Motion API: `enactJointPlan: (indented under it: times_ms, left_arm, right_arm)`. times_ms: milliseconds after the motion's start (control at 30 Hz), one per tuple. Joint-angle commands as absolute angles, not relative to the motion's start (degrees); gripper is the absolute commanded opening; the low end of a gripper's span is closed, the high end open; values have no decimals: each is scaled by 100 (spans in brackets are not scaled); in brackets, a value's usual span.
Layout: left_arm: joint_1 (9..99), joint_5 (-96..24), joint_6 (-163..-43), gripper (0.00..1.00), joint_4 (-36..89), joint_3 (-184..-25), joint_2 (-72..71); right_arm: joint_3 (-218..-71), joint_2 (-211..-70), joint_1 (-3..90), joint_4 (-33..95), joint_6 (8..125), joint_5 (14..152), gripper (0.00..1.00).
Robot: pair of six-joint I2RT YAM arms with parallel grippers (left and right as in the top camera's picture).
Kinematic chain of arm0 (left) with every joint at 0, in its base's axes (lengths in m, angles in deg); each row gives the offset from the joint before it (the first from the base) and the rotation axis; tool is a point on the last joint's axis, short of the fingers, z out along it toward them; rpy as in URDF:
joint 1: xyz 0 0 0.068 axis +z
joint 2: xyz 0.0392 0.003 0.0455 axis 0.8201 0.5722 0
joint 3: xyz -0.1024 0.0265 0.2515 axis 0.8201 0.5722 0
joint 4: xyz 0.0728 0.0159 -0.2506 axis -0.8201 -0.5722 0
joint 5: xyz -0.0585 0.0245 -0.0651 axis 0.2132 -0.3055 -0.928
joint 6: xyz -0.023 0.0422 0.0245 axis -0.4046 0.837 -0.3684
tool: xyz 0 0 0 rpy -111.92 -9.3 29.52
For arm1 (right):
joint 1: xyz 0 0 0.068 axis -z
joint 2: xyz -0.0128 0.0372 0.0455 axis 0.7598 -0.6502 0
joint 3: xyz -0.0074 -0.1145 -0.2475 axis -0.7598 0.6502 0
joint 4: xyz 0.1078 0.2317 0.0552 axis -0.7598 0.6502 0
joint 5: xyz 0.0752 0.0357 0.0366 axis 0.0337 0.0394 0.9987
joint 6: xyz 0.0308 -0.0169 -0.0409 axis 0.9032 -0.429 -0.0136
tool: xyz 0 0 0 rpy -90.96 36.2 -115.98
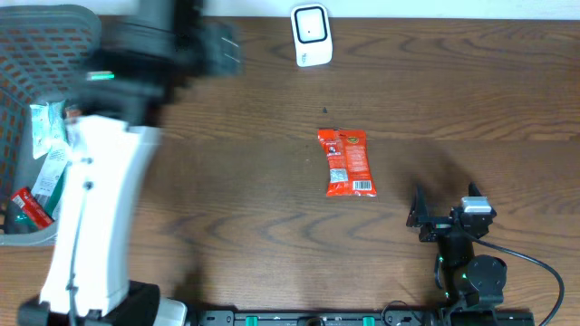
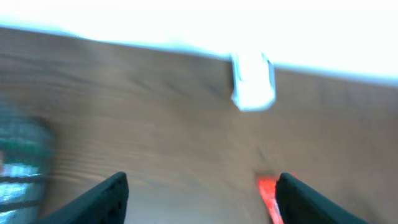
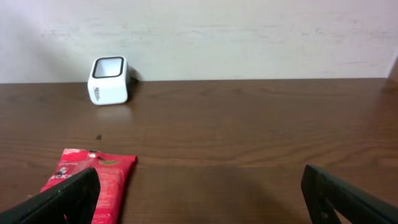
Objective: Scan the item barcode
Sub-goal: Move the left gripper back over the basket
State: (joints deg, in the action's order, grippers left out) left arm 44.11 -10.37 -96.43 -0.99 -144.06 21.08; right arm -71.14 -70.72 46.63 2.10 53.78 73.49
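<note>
A red packet (image 1: 347,163) lies flat in the middle of the table with a white barcode label at its near end. The white scanner (image 1: 310,34) stands at the far edge. My left gripper (image 1: 213,47) is motion-blurred high at the back left, far from the packet. In its wrist view the left gripper (image 2: 202,190) is open and empty, with the scanner (image 2: 252,81) ahead and the red packet (image 2: 268,196) beside the right finger. My right gripper (image 1: 444,215) rests open near the front right. In the right wrist view the packet (image 3: 93,180) lies by the left finger (image 3: 62,199).
A grey mesh basket (image 1: 41,41) at the far left holds several packets, some teal-and-white, one red. It appears as a teal blur (image 2: 18,165) in the left wrist view. A black cable (image 1: 535,267) runs from the right arm's base.
</note>
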Motion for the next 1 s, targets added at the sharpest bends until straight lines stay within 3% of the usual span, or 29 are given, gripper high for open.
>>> enactJointPlan:
  times_ms: [0, 200, 400, 967]
  left_arm:
    - [5731, -791, -9564, 79, -244, -14948, 1966]
    - [7773, -777, -9562, 79, -475, -14762, 2333]
    - [8839, -782, -9560, 80, -950, -14762, 3205]
    - [8942, -793, -8777, 83, -554, -14754, 5236]
  right_arm:
    - [-7110, -7048, 4705, 225, 5475, 7294, 99]
    - [-7110, -7048, 4705, 225, 5475, 7294, 99]
    - [-7110, -7048, 4705, 225, 5475, 7294, 99]
    - [-7110, -7048, 4705, 225, 5475, 7294, 99]
